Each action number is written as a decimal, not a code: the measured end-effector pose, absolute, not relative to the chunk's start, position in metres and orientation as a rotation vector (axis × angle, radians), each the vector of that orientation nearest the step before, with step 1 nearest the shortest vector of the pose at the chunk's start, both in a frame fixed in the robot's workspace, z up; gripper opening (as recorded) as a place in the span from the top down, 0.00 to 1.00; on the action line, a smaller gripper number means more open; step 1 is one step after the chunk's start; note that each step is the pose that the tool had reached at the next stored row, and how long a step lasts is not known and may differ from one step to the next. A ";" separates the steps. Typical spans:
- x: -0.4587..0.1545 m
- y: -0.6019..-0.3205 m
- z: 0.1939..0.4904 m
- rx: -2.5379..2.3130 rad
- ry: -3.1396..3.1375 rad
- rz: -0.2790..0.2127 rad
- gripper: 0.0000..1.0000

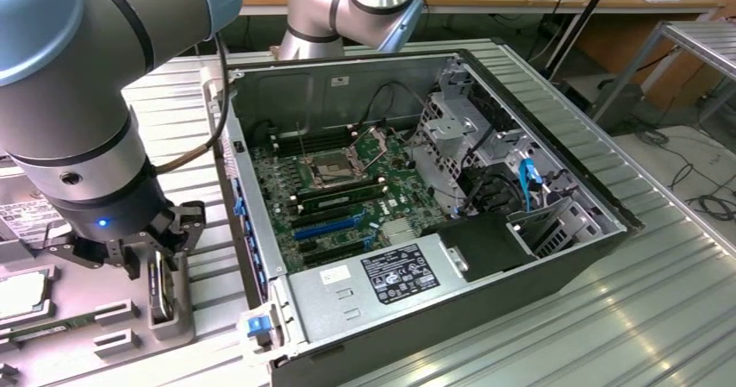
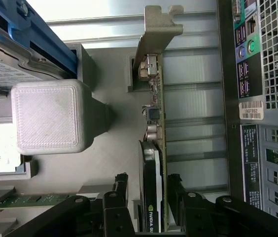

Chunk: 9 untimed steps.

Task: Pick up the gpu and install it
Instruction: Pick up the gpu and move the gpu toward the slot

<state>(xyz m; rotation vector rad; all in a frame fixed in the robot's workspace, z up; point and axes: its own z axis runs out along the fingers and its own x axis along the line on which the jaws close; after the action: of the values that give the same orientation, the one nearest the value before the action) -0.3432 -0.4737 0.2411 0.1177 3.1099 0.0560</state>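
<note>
Beside the computer case (image 1: 345, 68), the pincer (image 2: 148, 180) stands partly open around the gpu (image 2: 150, 163), likely a stiff, light, breakable card, best pinched on its flat sides.

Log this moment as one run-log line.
gripper: open, astride the gpu | gpu: on edge in grey holder, outside computer case | lift: not yet done

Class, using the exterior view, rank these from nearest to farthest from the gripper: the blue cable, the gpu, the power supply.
1. gpu, upright in its grey holder, right at the gripper.
2. power supply, in the computer case's near corner.
3. blue cable, deeper in the case, toward the exterior view's right.
</note>
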 end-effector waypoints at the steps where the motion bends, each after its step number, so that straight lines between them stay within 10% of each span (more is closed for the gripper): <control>1: -0.343 -0.474 0.241 0.118 3.110 0.056 0.55; 9: -0.342 -0.474 0.241 0.118 3.110 0.056 0.55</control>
<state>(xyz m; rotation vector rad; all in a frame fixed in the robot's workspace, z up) -0.3424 -0.4737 0.2410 0.1177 3.1099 0.0560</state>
